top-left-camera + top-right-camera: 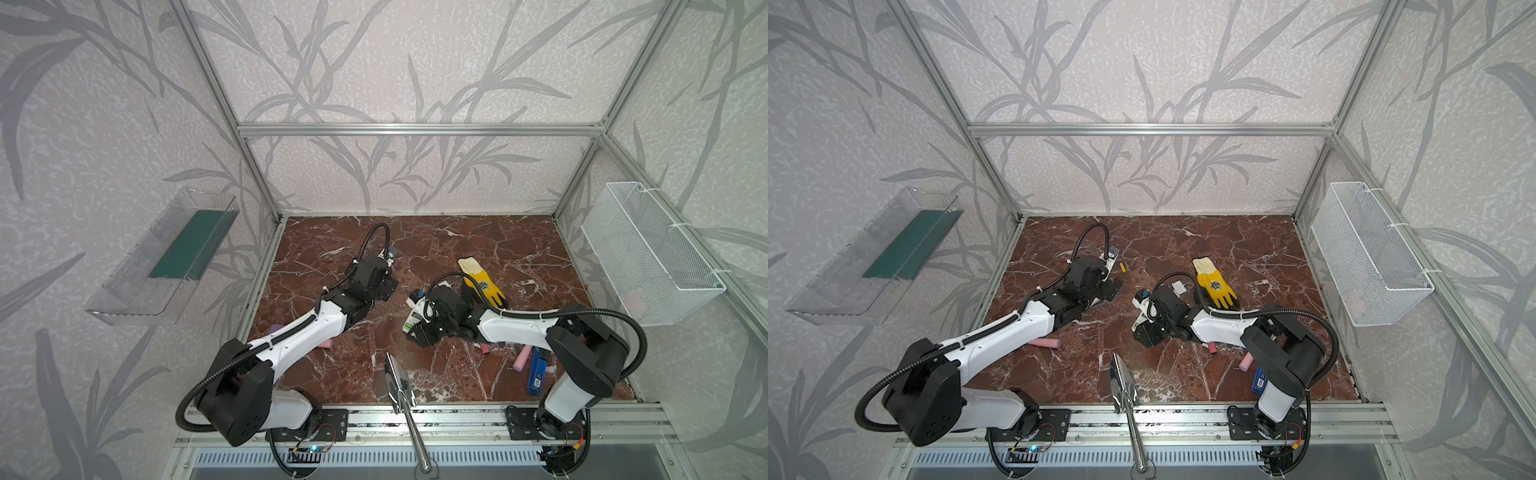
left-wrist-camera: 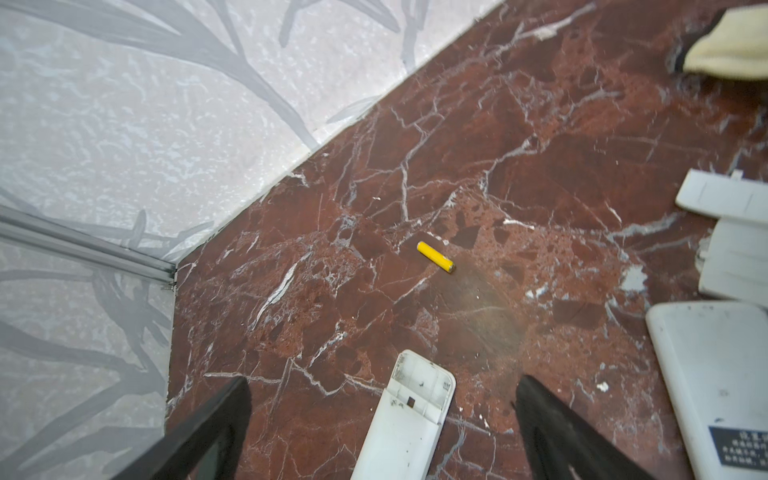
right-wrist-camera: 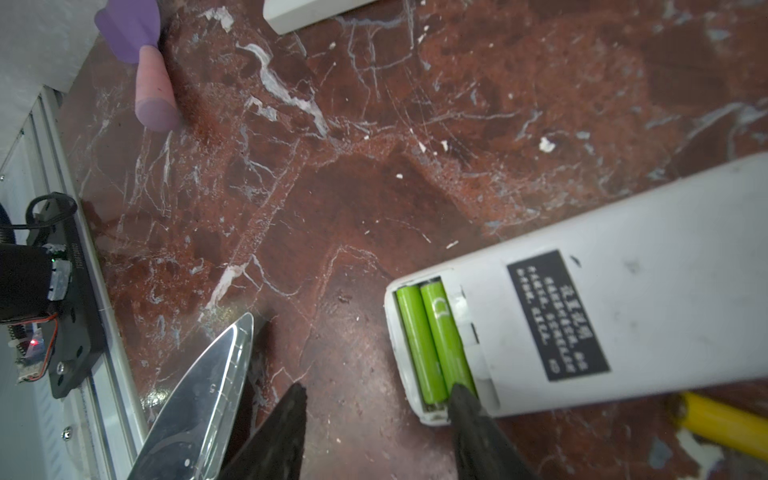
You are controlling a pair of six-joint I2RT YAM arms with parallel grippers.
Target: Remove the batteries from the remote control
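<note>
Step, as judged: emptying the large remote (image 3: pixel 623 299); green batteries (image 3: pixel 432 345) seated in its open bay. Right tool (image 3: pixel 377 390): half spread, pinching nothing, one tip at the cells' end. Next move calls for prying one cell up. Beyond the large remote: left tool (image 2: pixel 384 380), spread wide. Farther: yellow battery (image 2: pixel 435 257), loose on the surface (image 2: pixel 540 124).

Landmark: steel trowel (image 1: pixel 398 382). Beyond it: bare desk (image 1: pixel 415 245) strip between both arms, open to the back wall. Right-beyond: white remote (image 1: pixel 413 320) blocks. Left: pink-handled purple toy shovel under left arm. Right: second pink handle (image 1: pixel 523 360), blue pack (image 1: pixel 537 374), crowding the front corner.
</note>
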